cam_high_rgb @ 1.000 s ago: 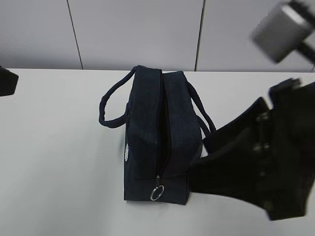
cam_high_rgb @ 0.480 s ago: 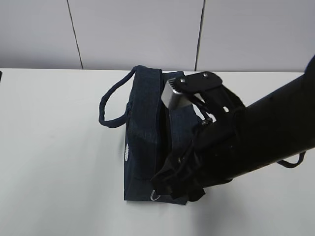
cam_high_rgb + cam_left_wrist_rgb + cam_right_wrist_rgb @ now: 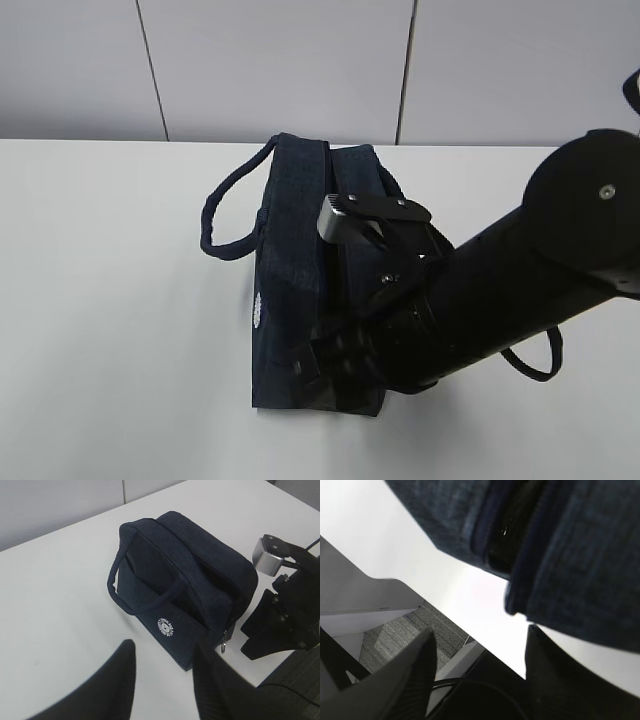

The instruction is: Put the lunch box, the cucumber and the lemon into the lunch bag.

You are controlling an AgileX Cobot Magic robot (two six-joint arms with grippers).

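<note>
With the lunch bag (image 3: 300,280) unzipped near the table's (image 3: 110,300) front edge, we bring our right gripper (image 3: 480,670), jaws apart and empty, probably toward its zipper pull (image 3: 226,642); our left gripper (image 3: 162,680) hangs half-open, empty.

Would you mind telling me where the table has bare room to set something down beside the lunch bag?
The table is bare left of the lunch bag, out to its left edge. It is crowded on the bag's right, where the right gripper reaches in.

A plain white, smooth tabletop (image 3: 110,330) carries one thing, a boxy dark navy fabric lunch bag (image 3: 295,250) with two loop handles, standing upright near its middle, one handle sticking out from the bag's left side.
</note>
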